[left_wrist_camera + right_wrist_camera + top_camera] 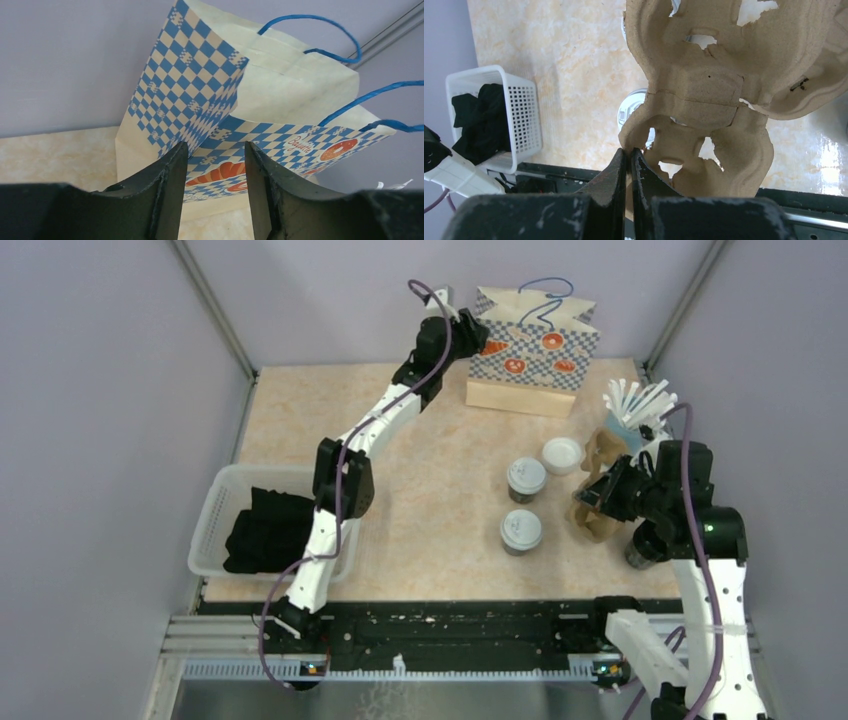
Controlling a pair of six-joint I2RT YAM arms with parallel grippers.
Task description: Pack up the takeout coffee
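Right gripper point(629, 156) is pinched tight on the edge of one brown pulp cup carrier point(704, 95). Just past it, toward the other arm, stand two lidded takeout coffees, far cup point(526, 478) and near cup point(521, 531), with one loose white lid point(562, 454) beside them. Left gripper point(215, 150) — fingers parted, holding nothing — sits at the rim of one blue-checked paper bag point(190, 100) whose script reads roughly "Baguette"

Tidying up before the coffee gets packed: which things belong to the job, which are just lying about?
Job: far lidded cup, near lidded cup, cardboard cup carrier, paper bag.
Lying about: loose white lid, white basket, black cloth, white sticks.
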